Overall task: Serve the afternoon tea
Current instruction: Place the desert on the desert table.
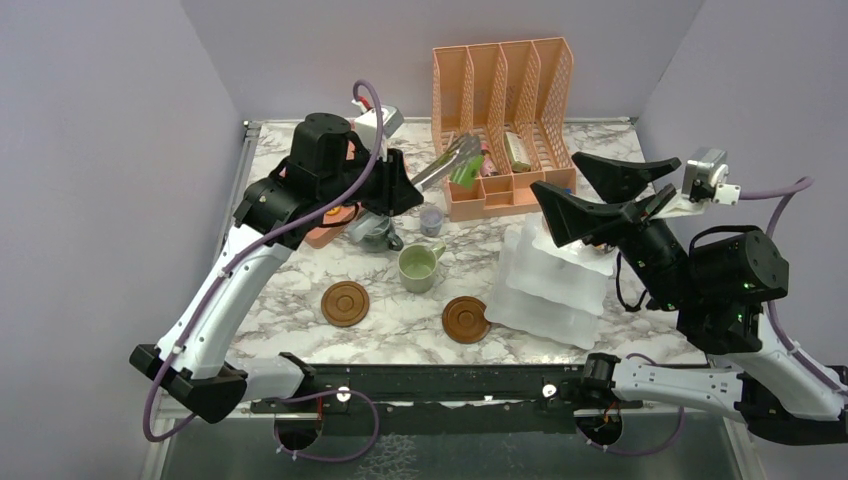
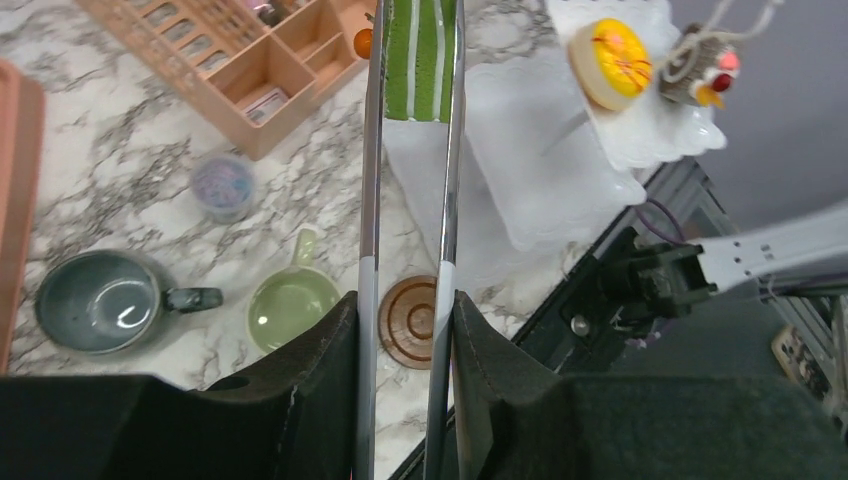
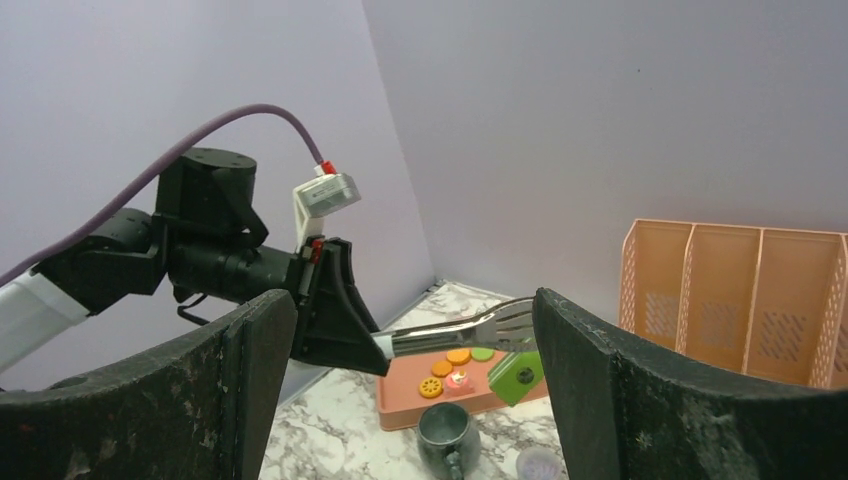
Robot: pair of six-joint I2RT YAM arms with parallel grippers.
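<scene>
My left gripper (image 1: 400,188) (image 2: 405,312) is shut on metal tongs (image 1: 445,160) (image 2: 370,200). The tongs pinch a green striped toy cake (image 1: 466,170) (image 2: 420,60) (image 3: 515,375) above the table. Below stand a grey-blue mug (image 1: 375,230) (image 2: 100,300) (image 3: 447,425) and a pale green mug (image 1: 418,267) (image 2: 293,308). Two brown coasters (image 1: 345,303) (image 1: 465,319) lie bare near the front. A white tiered stand (image 1: 550,285) (image 2: 560,170) carries a yellow donut (image 2: 610,62) and a small cake (image 2: 700,70). My right gripper (image 1: 553,171) (image 3: 412,300) hangs open above the stand, holding nothing.
A pink tray (image 1: 322,238) (image 3: 420,412) at the left holds toy cookies (image 3: 458,357). A peach file organizer (image 1: 505,120) (image 2: 230,80) stands at the back. A tiny lilac cup (image 1: 431,218) (image 2: 222,187) sits beside the mugs.
</scene>
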